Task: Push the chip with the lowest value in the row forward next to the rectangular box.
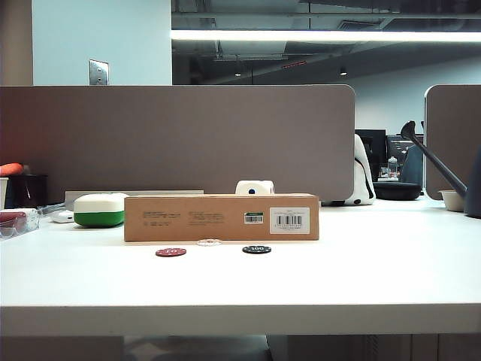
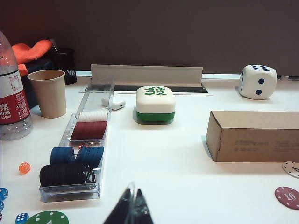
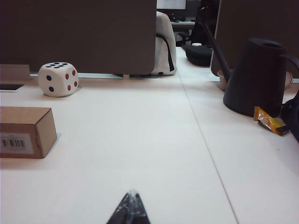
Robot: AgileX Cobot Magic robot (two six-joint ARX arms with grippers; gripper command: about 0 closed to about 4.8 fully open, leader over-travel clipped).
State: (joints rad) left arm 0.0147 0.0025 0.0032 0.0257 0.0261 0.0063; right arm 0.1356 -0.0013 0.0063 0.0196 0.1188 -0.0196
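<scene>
White chip [image 1: 209,242] lay flat on the table [image 1: 376,278], right at the foot of the rectangular box [image 1: 221,217], touching or just short of its front face; in the left wrist view only an edge of it [image 2: 293,169] showed beside the box [image 2: 254,136]. Of the row, the dark red chip [image 1: 170,252] marked 10 and the black chip [image 1: 256,250] marked 100 sat nearer the table's front edge, the white one between them but set back against the box. Behind the box stood a large white die [image 1: 255,187], and to its left a white-and-green case [image 1: 99,210]. The left gripper [image 2: 131,210] was held high over the table well short of the box, near a clear tray of chips [image 2: 79,158], its fingertips drawn together to a point with nothing between them. The right gripper [image 3: 131,210] was likewise pinched closed and empty, over bare table off the box's barcode end [image 3: 25,131], with a dark kettle [image 3: 257,77] farther away on its other side.
</scene>
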